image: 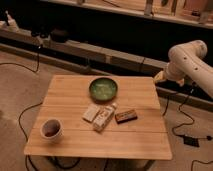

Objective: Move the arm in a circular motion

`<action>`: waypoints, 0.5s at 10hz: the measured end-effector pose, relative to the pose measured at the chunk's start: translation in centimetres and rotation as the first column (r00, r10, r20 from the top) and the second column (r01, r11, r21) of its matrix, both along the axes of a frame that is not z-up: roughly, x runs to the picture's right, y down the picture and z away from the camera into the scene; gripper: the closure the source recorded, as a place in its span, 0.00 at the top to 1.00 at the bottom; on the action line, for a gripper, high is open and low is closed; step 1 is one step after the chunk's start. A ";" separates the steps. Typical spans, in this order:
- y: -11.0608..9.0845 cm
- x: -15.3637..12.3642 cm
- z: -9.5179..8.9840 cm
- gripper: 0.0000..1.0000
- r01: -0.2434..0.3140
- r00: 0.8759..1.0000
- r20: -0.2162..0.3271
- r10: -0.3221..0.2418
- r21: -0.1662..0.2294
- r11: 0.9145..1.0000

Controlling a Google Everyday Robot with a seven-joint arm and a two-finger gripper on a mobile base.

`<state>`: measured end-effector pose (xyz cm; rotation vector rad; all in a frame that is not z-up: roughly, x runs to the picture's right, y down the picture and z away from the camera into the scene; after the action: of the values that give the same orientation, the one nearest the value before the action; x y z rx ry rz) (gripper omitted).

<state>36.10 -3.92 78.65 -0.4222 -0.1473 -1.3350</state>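
In the camera view, the arm enters from the right edge as a thick white tube, bends at a rounded joint high on the right and reaches down and to the left; it hangs beyond the table's far right corner, above the floor rather than over the tabletop. At its end sits the gripper, a yellowish-tan tip pointing left and slightly down, near that corner but apart from it, in front of the low ledge that runs along the dark back wall; it is open. The wooden table fills the middle of the picture; a green bowl stands at the middle of its far half. Nearer the front, three small packages lie in a loose row: a pale box, just right of it a tilted carton, and a brown bar to the right, a little apart from the carton. A white cup with dark contents stands near the front left corner, well apart from the rest. On the floor, black cables curl left of the table, and on the right another cable runs to a black adapter.
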 end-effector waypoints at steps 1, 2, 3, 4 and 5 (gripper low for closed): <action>-0.8 -0.4 0.9 0.80 -0.001 1.000 -0.015 0.001 -0.001 1.000; -1.6 -1.2 1.9 0.80 0.002 1.000 -0.027 -0.002 -0.002 1.000; -2.0 -2.9 3.0 0.80 0.014 1.000 -0.026 -0.014 -0.008 1.000; -1.8 -4.9 4.0 0.80 0.030 0.999 -0.015 -0.030 -0.019 0.999; -1.2 -6.7 4.7 0.80 0.047 0.999 0.003 -0.047 -0.031 0.998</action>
<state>29.39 -5.14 83.32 -0.4528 -0.1606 -1.3805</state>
